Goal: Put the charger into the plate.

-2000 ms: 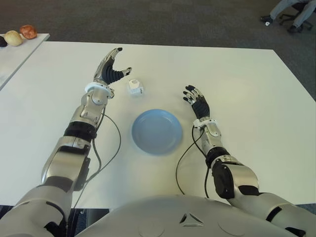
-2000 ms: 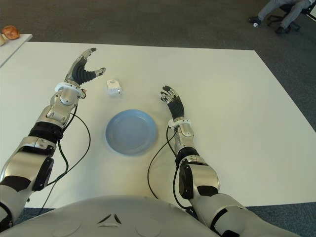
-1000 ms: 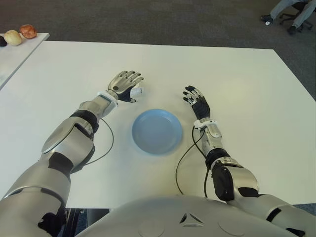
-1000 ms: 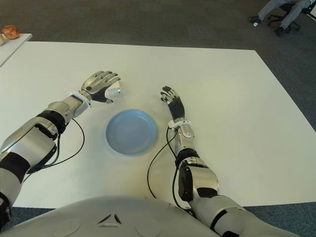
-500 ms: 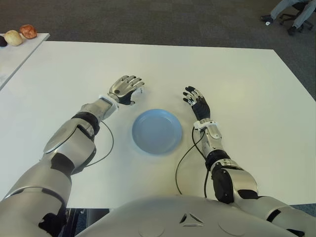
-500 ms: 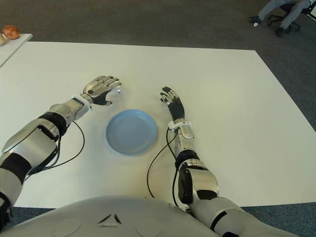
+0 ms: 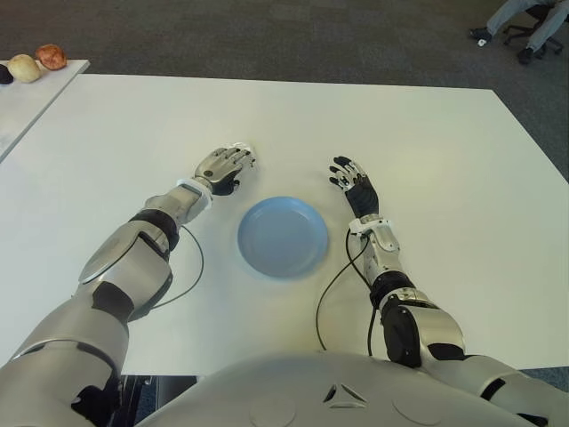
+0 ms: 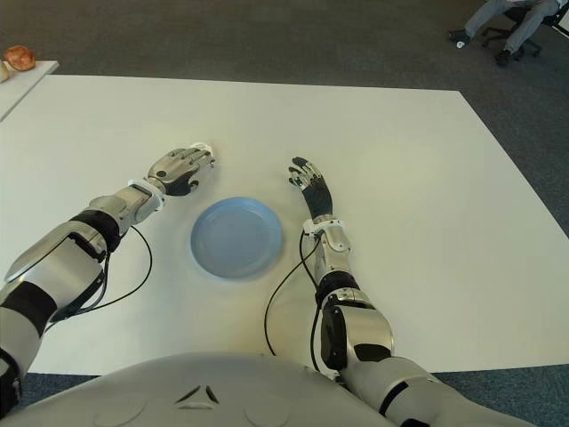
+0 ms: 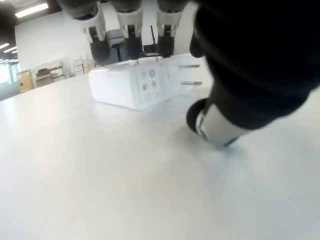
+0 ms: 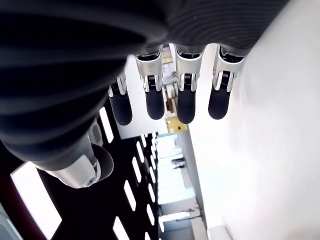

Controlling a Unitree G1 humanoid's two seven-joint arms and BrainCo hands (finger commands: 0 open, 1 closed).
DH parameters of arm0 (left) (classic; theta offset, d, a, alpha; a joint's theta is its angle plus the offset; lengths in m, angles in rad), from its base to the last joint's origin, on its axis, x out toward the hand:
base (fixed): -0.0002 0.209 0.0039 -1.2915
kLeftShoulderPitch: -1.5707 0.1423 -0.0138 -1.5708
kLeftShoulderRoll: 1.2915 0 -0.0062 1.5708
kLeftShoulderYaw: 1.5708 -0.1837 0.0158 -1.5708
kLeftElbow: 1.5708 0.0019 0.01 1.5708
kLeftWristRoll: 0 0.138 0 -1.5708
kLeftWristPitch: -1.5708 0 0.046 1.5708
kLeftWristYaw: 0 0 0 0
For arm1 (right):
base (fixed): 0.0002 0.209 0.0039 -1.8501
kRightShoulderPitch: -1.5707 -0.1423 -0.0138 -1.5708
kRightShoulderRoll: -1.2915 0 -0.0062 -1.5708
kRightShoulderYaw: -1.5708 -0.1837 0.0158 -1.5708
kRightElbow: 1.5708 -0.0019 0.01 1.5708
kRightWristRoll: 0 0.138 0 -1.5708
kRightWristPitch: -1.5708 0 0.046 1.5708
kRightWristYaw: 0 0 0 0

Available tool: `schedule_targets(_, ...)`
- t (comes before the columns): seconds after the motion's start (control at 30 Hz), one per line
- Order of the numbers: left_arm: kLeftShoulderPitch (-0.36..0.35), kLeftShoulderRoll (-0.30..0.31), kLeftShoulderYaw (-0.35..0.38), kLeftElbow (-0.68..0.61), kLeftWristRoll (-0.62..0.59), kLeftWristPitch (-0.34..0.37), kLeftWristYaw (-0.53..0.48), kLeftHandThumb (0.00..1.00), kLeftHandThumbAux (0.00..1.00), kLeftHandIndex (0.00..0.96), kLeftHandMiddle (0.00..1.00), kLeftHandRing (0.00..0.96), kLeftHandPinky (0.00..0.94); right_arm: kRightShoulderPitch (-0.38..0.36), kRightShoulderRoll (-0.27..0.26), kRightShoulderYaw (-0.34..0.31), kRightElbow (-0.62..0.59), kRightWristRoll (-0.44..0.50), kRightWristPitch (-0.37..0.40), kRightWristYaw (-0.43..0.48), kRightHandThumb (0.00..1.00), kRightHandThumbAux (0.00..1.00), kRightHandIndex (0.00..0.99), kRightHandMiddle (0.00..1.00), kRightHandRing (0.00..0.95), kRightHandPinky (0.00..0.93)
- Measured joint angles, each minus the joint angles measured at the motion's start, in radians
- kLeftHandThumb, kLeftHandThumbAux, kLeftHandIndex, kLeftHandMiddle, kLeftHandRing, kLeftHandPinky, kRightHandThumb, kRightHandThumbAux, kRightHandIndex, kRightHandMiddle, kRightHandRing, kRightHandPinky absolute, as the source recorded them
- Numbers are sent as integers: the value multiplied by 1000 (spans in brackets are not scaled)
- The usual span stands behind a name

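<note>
Under the left robot hand (image 7: 224,165) lies the charger (image 9: 136,86), a white block resting flat on the surface (image 7: 427,142) with its two metal prongs pointing sideways. In the left wrist view the fingers (image 9: 127,26) arch over it, their tips hanging just above its far edge, while the thumb tip presses the surface beside the prongs; the hand is open over the charger but I cannot tell whether any finger touches it. From the head cameras only a sliver of white shows past the fingertips. The plate (image 7: 283,236), blue and round, sits near the hand, toward the robot and a little to its right; the charger is outside it.

The right robot hand (image 7: 353,184) shows just right of the plate, palm facing left, fingers loosely spread and holding nothing.

The surface is white and wide. At the far left a second white surface (image 7: 36,93) carries a few small round things (image 7: 51,57). Beyond is dark carpet (image 7: 267,36), with a seated person's legs (image 7: 520,13) on an office chair at far right.
</note>
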Motion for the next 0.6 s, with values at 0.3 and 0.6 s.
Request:
schedule_targets(0.3,21,-14,55,-2,-78,-3,-52,0,691,0,0,0,20,7,-2,-1,-16,5,14,5,222,624,188,163,151,205)
schedule_targets(0.6,25,-20,103,-7,-143,-9,-126,0,615,0,0,0,33,14,-2,-3,-31,14,35,8,234,619,189,168,157,215)
